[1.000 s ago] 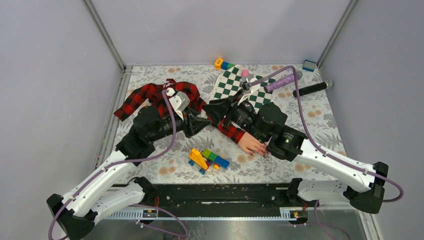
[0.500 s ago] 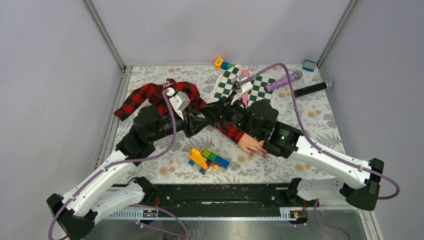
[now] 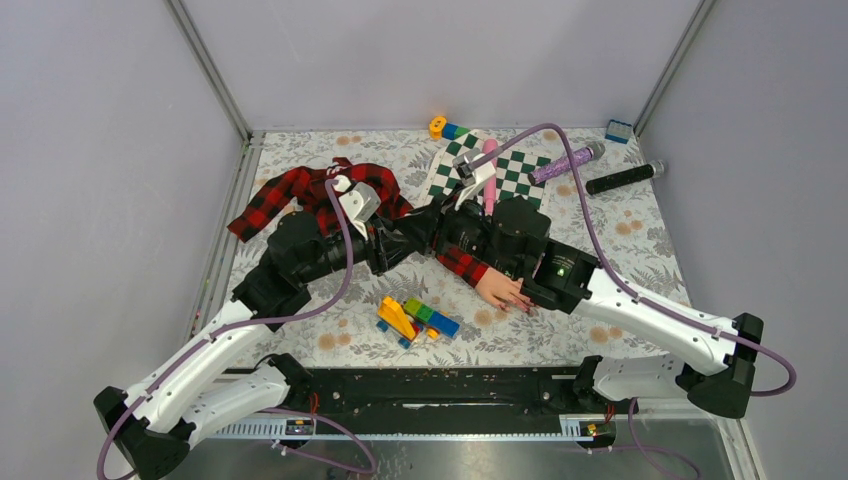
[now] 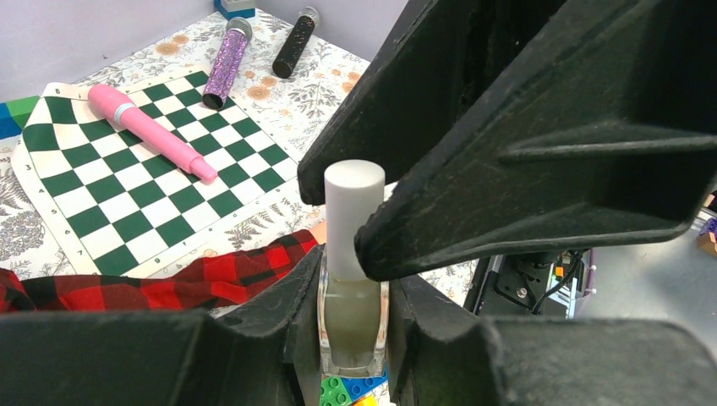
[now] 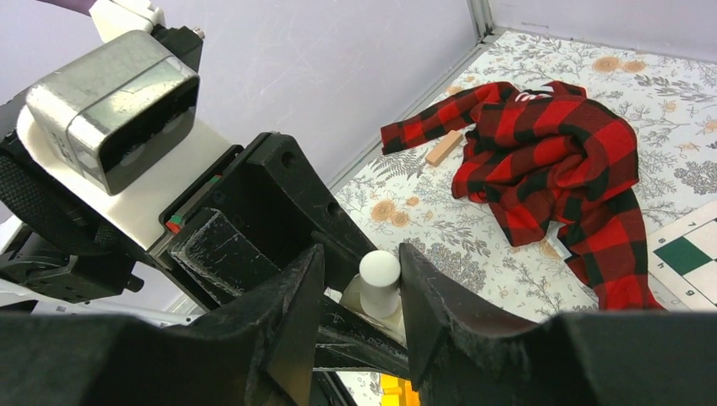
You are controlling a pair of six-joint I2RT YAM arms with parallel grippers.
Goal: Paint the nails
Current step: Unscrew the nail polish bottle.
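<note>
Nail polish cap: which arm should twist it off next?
Right. The right claw straddles the white cap, while the left claw is clamped on the nail polish bottle, holding it upright.

Plain grey walls and metal corner posts enclose a table draped in pale floral-print cloth, evenly lit.

No text, brand, number or sign readable in any view. White marking at collar of red-black plaid shirt: too small to read.
</note>
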